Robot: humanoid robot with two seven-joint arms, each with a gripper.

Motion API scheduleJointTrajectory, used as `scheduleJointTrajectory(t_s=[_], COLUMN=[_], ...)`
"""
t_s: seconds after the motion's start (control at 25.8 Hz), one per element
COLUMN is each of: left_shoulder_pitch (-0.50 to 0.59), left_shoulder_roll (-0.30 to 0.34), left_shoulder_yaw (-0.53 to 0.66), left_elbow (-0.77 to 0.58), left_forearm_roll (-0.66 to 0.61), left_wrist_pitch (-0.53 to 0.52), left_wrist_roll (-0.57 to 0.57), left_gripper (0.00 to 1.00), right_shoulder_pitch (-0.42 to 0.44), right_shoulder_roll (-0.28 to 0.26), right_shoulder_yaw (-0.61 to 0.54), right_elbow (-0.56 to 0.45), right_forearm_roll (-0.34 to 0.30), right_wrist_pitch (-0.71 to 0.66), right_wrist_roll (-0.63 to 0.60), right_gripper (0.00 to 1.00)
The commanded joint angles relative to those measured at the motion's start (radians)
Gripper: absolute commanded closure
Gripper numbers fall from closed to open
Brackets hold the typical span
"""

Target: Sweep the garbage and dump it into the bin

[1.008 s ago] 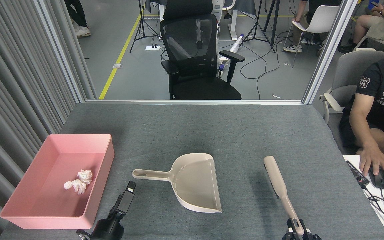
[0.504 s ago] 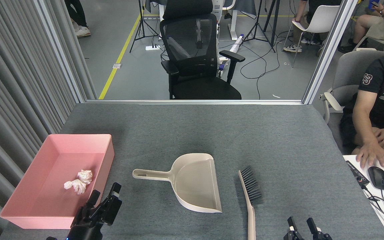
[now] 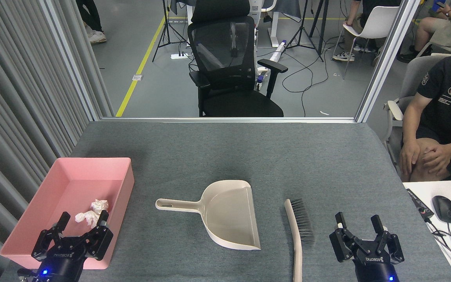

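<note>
White crumpled garbage (image 3: 91, 212) lies inside the pink bin (image 3: 121, 184) at the table's left. My left gripper (image 3: 81, 219) is open in front of the bin's near wall, holding nothing. An empty beige dustpan (image 3: 225, 213) rests mid-table, handle pointing left. Right of it a beige brush (image 3: 298, 231) with dark bristles lies flat on the table. My right gripper (image 3: 359, 221) is open just right of the brush, apart from it.
The grey felt table (image 3: 225, 152) ends at a metal rail at the back. A seated person (image 3: 441, 117) is at the right. A white desk corner with a mouse (image 3: 444, 208) and cables borders the right edge. Grey curtain panels run along the left.
The brush left my right gripper and now lies on the table. Both grippers have turned upright and opened. The left gripper moved left in front of the bin. The person's hand left the mouse.
</note>
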Motion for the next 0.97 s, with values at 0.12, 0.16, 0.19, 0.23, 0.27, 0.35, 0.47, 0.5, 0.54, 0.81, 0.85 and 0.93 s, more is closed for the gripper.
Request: scheduleJointTrajectory(t_s=[0.12, 0.16, 0.19, 0.23, 0.27, 0.35, 0.47, 0.5, 0.54, 0.81, 0.85, 0.93], left_shoulder_pitch=[-0.064, -0.062, -0.054, -0.047, -0.039, -0.031, -0.031, -0.03, -0.027, 0.042, 0.044, 0.051], left_shoulder_roll=[0.058, 0.09, 0.116, 0.126, 0.123, 0.11, 0.073, 0.05, 0.021, -0.062, -0.062, -0.055], left_shoulder_yaw=[0.047, 0.053, 0.057, 0.063, 0.066, 0.073, 0.067, 0.064, 0.064, 0.055, 0.055, 0.053], left_elbow=[0.001, 0.001, 0.001, 0.001, 0.001, 0.001, -0.001, -0.001, -0.001, -0.001, -0.001, 0.001], left_forearm_roll=[-0.005, -0.005, -0.006, -0.008, -0.008, -0.01, -0.008, -0.008, -0.008, -0.008, -0.008, -0.016], left_wrist_pitch=[-0.001, -0.002, -0.002, 0.002, 0.008, 0.008, -0.001, -0.002, -0.004, -0.05, -0.05, -0.053], left_wrist_roll=[0.008, 0.007, 0.008, 0.011, 0.014, 0.021, 0.025, 0.027, 0.025, 0.011, 0.011, 0.01], left_gripper=[0.01, 0.01, 0.01, 0.01, 0.01, 0.01, 0.01, 0.01, 0.01, 0.0, 0.0, 0.0], right_shoulder_pitch=[-0.044, -0.045, -0.047, -0.047, -0.047, -0.054, -0.08, -0.082, -0.087, -0.082, -0.079, -0.071], right_shoulder_roll=[0.008, 0.008, 0.008, 0.008, 0.011, 0.025, 0.054, 0.064, 0.071, 0.076, 0.076, 0.076], right_shoulder_yaw=[0.018, 0.032, 0.047, 0.059, 0.065, 0.069, 0.07, 0.075, 0.079, 0.079, 0.079, 0.079], right_elbow=[0.022, 0.026, 0.026, 0.026, 0.026, 0.028, 0.029, 0.029, 0.029, 0.031, 0.031, 0.031], right_forearm_roll=[0.001, 0.007, 0.01, 0.012, 0.012, 0.015, 0.032, 0.049, 0.067, 0.087, 0.087, 0.087], right_wrist_pitch=[-0.008, -0.007, -0.007, -0.003, 0.003, 0.004, 0.02, 0.029, 0.035, 0.05, 0.05, 0.05], right_wrist_roll=[-0.001, -0.001, -0.001, -0.001, -0.001, -0.001, 0.001, 0.001, 0.001, 0.018, 0.018, 0.019], right_gripper=[0.02, 0.02, 0.02, 0.02, 0.02, 0.02, 0.02, 0.02, 0.02, 0.02, 0.02, 0.02])
